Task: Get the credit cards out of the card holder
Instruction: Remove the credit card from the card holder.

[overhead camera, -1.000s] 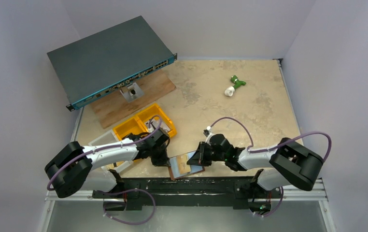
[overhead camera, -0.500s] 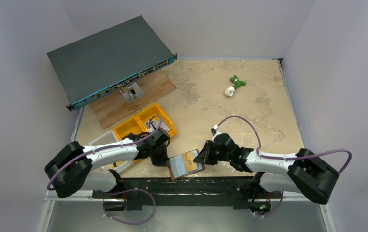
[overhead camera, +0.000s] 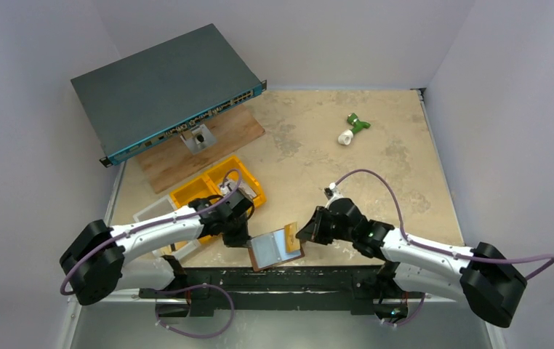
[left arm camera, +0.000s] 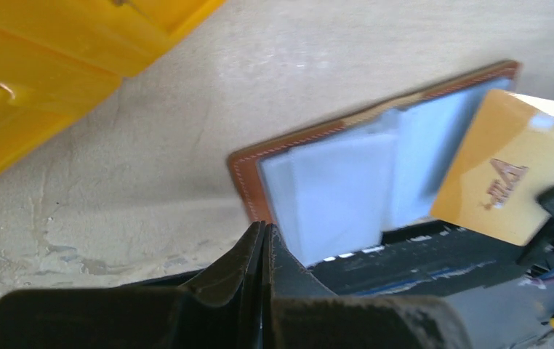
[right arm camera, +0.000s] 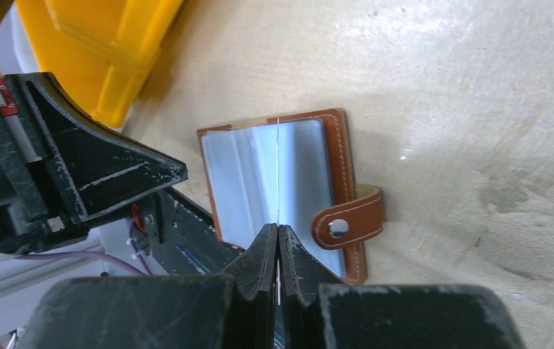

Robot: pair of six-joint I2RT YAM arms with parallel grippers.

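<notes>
Counter [overhead camera: 332, 153]: blotchy tan.
Network switch [overhead camera: 161, 87], wooden board [overhead camera: 187, 156]: far left, out of way.
Yellow bin [overhead camera: 209, 190]: just beyond left arm, near card holder; could crowd leftward move.
Card holder [right arm camera: 339, 167]: open at counter's near edge; soft leather, light, likely slides. Left fingers [left arm camera: 245, 254] clenched on its left edge, apparently as anchor.
Credit card [left arm camera: 499, 174]: thin, stiff, slick. Right fingers [right arm camera: 259, 254] clamped on its edge over holder's right half. Whether clear of sleeve: cannot tell. Keep edge grip, pull straight.
</notes>
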